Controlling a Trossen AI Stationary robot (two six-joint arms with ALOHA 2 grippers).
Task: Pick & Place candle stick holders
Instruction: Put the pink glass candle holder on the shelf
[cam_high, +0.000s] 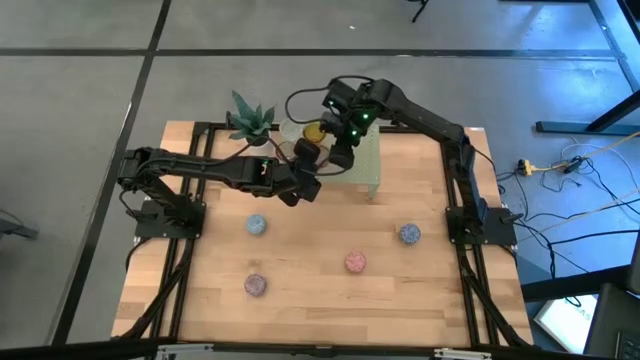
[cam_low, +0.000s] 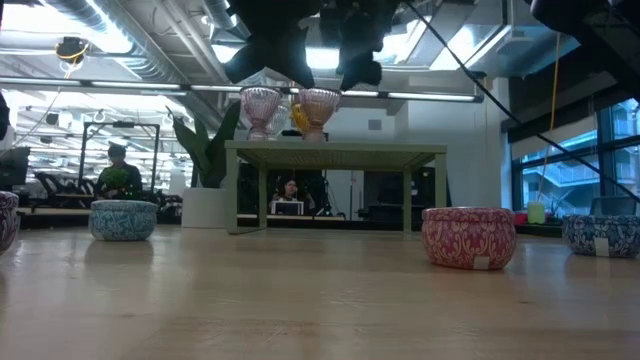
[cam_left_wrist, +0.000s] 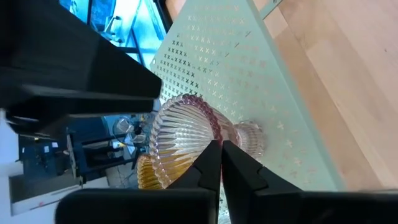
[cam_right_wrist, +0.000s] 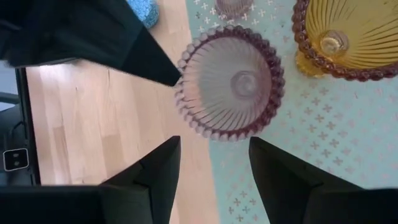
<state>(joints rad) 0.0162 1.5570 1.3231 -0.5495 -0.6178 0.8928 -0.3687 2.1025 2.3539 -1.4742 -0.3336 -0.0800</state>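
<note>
Right gripper (cam_right_wrist: 211, 180) jaws spread, hovering over mauve ribbed holder (cam_right_wrist: 231, 82) on green stand (cam_high: 366, 168). Left gripper (cam_left_wrist: 221, 163) jaws pinched together beside same holder, gripping its rim. Amber holder (cam_right_wrist: 348, 37) also on stand. Four patterned cups (cam_high: 257, 225) on table, well apart from stand: task likely under halfway. Cups' contents unseen.

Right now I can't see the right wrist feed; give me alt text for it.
The right end effector, fingers spread open, hangs directly above a ribbed mauve glass cup standing at the edge of the pale green perforated stand. An amber cup sits beside it, and the left end effector meets the mauve cup's rim.
</note>
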